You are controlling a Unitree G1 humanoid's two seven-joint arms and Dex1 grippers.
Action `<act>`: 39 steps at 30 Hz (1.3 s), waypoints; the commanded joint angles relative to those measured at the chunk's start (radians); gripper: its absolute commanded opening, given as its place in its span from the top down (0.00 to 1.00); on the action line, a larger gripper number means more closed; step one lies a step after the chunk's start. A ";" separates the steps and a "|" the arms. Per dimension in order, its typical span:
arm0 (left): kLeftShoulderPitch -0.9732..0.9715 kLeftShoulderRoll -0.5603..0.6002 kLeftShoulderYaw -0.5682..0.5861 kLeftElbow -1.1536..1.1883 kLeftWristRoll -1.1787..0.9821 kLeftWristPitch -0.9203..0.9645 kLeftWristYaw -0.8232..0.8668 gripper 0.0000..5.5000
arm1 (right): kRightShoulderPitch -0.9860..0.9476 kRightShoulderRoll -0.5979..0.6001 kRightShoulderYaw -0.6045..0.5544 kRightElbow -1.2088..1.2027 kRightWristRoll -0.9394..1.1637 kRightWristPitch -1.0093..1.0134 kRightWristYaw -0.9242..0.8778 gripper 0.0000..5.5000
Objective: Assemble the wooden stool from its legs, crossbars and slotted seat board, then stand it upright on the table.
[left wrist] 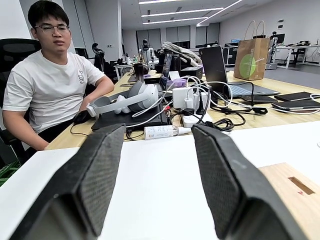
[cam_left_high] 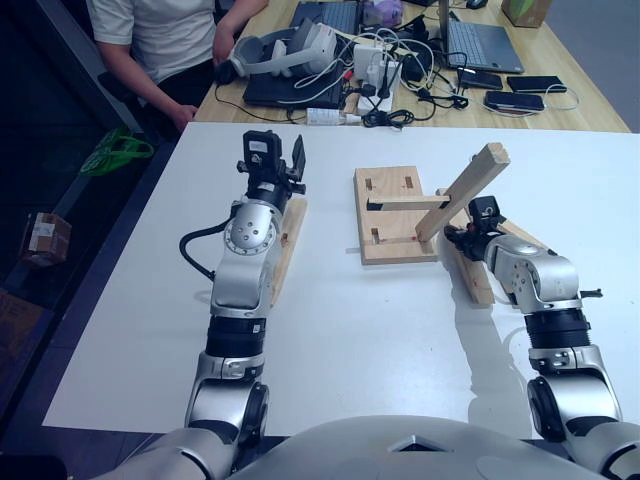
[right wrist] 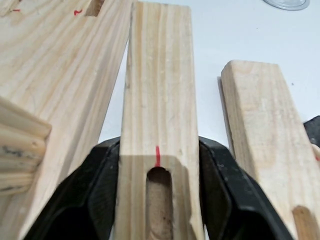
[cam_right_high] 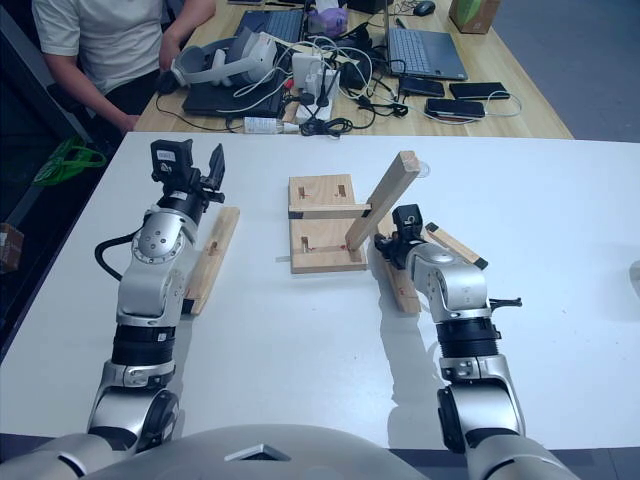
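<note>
Pale slotted seat board [cam_left_high: 395, 235] flat at centre, tilted leg [cam_left_high: 462, 192] over its right edge, second leg [cam_left_high: 292, 235] flat well left.

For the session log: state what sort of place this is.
Most likely an open-plan office or lab: a wooden desk crowded with a laptop, headset and cables, further desks under ceiling strip lights behind.

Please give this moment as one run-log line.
right gripper: shut on leg, tilted, by seat board | left gripper: open, empty | assembly: unfinished
</note>
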 commanded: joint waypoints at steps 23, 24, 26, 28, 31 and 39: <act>-0.534 0.139 0.377 -0.159 -0.766 0.489 -0.225 0.36 | -0.555 -0.145 -0.494 -0.190 0.556 -0.137 0.221 0.64; -0.559 0.144 0.382 -0.168 -0.817 0.516 -0.223 0.36 | -0.562 -0.135 -0.487 -0.225 0.606 -0.108 0.216 0.64; -0.603 0.139 0.380 -0.192 -0.920 0.561 -0.212 0.36 | -0.560 -0.101 -0.444 -0.302 0.670 -0.070 0.196 0.64; -0.632 0.143 0.356 -0.202 -0.954 0.587 -0.187 0.36 | -0.542 -0.061 -0.358 -0.365 0.636 -0.073 0.152 0.64; -0.656 0.137 0.334 -0.195 -0.973 0.606 -0.134 0.36 | -0.482 0.017 -0.200 -0.461 0.532 -0.107 0.085 0.64; -0.642 0.118 0.277 -0.205 -1.012 0.620 -0.061 0.36 | -0.381 0.113 0.003 -0.521 0.276 -0.267 0.038 0.64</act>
